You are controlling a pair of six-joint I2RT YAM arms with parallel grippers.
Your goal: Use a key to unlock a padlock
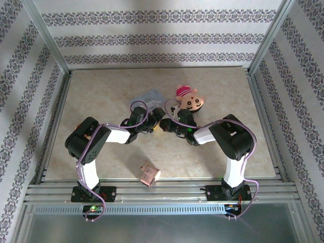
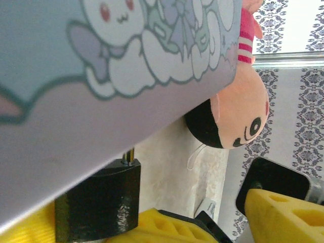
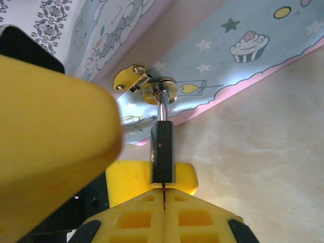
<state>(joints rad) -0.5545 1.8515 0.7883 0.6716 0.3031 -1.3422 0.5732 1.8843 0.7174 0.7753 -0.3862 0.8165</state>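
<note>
Right gripper [image 3: 163, 205] is pinched tight on a thin key blade [image 3: 163, 195] entering the base of the small dark metal padlock [image 3: 163, 154], which hangs from the pale-blue cartoon-printed tin [image 3: 212, 55] on the worktop [image 1: 101, 91], toward its far edge. Left gripper [image 2: 217, 217] gapes wide beside the padlock. Key-insertion step; next, I judge, a turn with the body braced.

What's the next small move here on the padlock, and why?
Probably close the left gripper on the padlock body before any twist. Its fingers stand open beside the lock, which hangs shut from the clasp on the tin. The right gripper is shut beneath on a thin blade, likely the key, entering its base. Loose, the lock could swing with the turn.
</note>
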